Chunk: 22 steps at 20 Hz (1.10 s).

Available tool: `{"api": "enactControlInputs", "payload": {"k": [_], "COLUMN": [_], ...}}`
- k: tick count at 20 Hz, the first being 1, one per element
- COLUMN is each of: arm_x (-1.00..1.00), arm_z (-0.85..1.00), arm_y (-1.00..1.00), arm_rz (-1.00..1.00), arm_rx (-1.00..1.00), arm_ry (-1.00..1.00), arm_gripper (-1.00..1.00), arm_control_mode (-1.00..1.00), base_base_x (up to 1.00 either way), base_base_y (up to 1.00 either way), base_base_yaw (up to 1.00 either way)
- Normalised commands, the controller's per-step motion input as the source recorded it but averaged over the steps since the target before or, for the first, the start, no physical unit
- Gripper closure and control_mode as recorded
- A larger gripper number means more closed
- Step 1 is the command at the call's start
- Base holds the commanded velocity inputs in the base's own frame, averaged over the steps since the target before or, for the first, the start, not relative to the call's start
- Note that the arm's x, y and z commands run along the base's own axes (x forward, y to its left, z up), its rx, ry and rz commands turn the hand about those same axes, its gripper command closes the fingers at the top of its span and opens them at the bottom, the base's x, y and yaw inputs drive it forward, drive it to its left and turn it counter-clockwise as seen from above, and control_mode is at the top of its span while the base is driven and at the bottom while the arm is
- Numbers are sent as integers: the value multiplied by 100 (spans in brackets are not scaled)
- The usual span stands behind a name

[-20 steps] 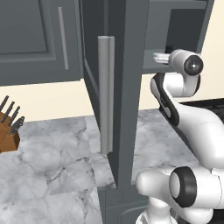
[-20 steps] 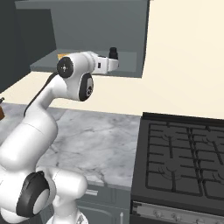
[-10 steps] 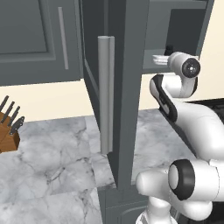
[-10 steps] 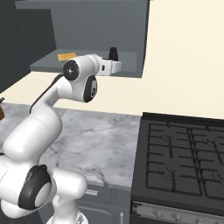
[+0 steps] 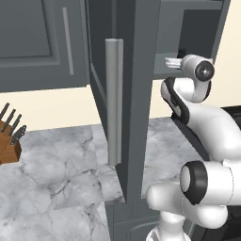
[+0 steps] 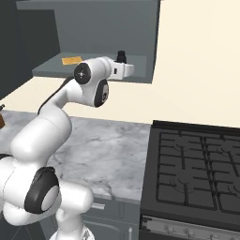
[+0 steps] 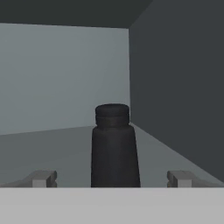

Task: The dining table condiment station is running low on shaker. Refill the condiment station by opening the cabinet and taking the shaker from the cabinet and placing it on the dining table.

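Hand view: the small black shaker (image 7: 114, 146), a rigid body narrowing to a ribbed cap, stands upright on the shelf of the open dark grey wall cabinet (image 7: 175, 78), near its right inner wall. The two-finger gripper (image 7: 112, 179) is spread, one tip on either side of the shaker, neither touching it. Judged light, stiff and smooth, hence apt to tip or slip; the wider lower body offers the surest hold.
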Motion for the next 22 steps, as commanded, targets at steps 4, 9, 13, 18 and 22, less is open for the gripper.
{"api": "enactControlInputs", "payload": {"k": [4,9,13,18,22], "arm_x": [21,22,19,17,15], "arm_z": [0,0,0,0,0], "arm_y": [-7,0,0,0,0], "arm_rz": [0,0,0,0,0], "arm_rx": [0,0,0,0,0], "arm_ry": [0,0,0,0,0], "arm_gripper": [-100,-100,-100,-100,100], "arm_control_mode": [-100,-100,-100,-100,-100], "base_base_x": [0,0,0,0,0], "base_base_y": [0,0,0,0,0], "base_base_yaw": [0,0,0,0,0]}}
